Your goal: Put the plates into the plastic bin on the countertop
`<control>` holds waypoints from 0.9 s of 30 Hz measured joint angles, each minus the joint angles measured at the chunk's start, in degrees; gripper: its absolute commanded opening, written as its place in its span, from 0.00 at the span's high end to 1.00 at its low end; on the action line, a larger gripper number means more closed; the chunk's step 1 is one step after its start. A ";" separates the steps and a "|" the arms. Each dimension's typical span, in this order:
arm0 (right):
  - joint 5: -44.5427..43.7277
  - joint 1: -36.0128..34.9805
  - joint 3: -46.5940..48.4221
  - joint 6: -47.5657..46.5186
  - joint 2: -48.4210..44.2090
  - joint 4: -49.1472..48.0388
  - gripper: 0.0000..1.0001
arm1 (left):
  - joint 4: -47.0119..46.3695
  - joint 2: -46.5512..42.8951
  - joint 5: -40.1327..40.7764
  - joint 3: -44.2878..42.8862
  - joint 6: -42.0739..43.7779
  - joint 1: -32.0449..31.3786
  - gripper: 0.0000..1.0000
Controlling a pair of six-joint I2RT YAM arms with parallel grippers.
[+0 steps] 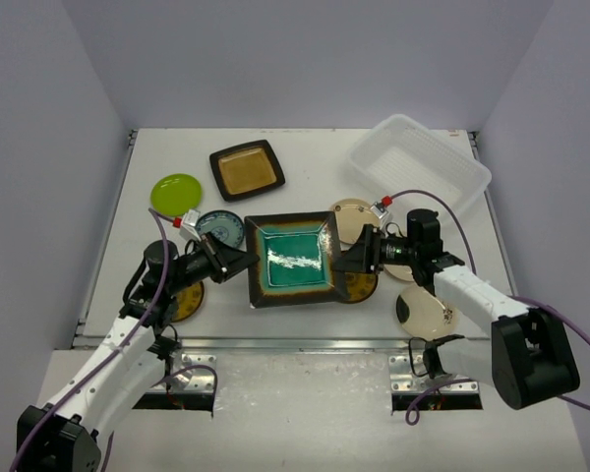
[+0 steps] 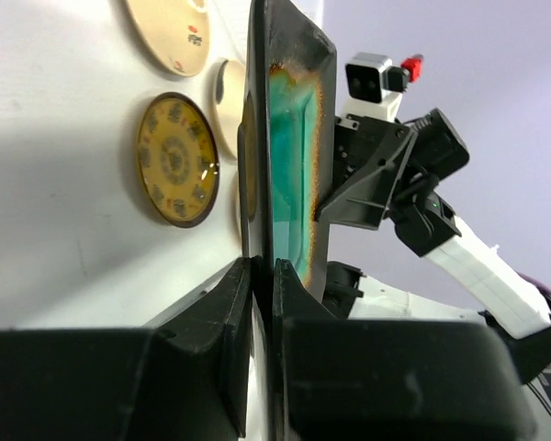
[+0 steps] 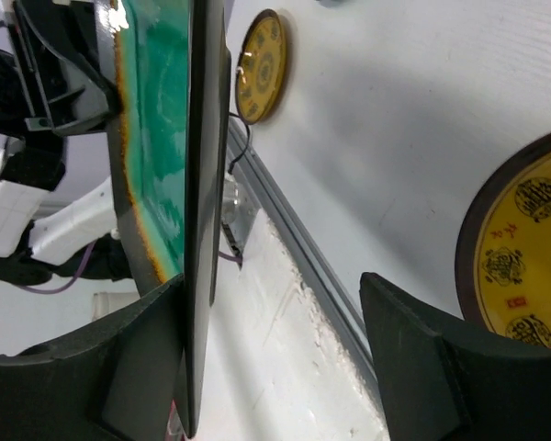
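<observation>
Pale lilac walls enclose a white desk [image 1: 305, 147]. At its centre a large square plate [image 1: 293, 261], glossy teal inside a dark, rust-edged rim, hangs clear of the surface. The left gripper [image 1: 244, 260] is clamped tight on its left edge. At its right edge the right gripper [image 1: 342, 258] straddles the rim, jaws wide. The white plastic bin [image 1: 420, 162] sits back right, well apart.
</observation>
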State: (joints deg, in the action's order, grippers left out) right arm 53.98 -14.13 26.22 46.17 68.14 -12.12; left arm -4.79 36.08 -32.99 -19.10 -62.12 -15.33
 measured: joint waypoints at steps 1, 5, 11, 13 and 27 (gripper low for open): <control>0.36 0.00 0.31 0.66 0.49 -0.79 0.41 | -1.14 0.40 -0.40 0.30 -0.40 0.00 1.00; 2.40 -0.12 0.53 4.91 1.57 -5.27 0.87 | -4.01 2.41 -1.43 1.15 -1.54 0.02 1.00; 3.41 -0.07 0.33 11.45 2.03 -11.83 1.00 | -7.71 3.82 -2.22 2.23 -1.97 0.04 1.00; 3.50 0.05 0.16 13.23 2.00 -13.36 1.00 | -9.50 4.25 -2.42 2.24 -1.81 0.10 0.96; 2.47 8.38 0.04 18.20 -1.75 -11.89 1.00 | 12.56 6.66 18.53 -22.98 12.85 0.09 0.00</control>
State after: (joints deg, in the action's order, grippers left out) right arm 56.45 -5.75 26.26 64.37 66.39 -24.01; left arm 7.77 42.74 -14.46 -42.08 -49.28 -15.25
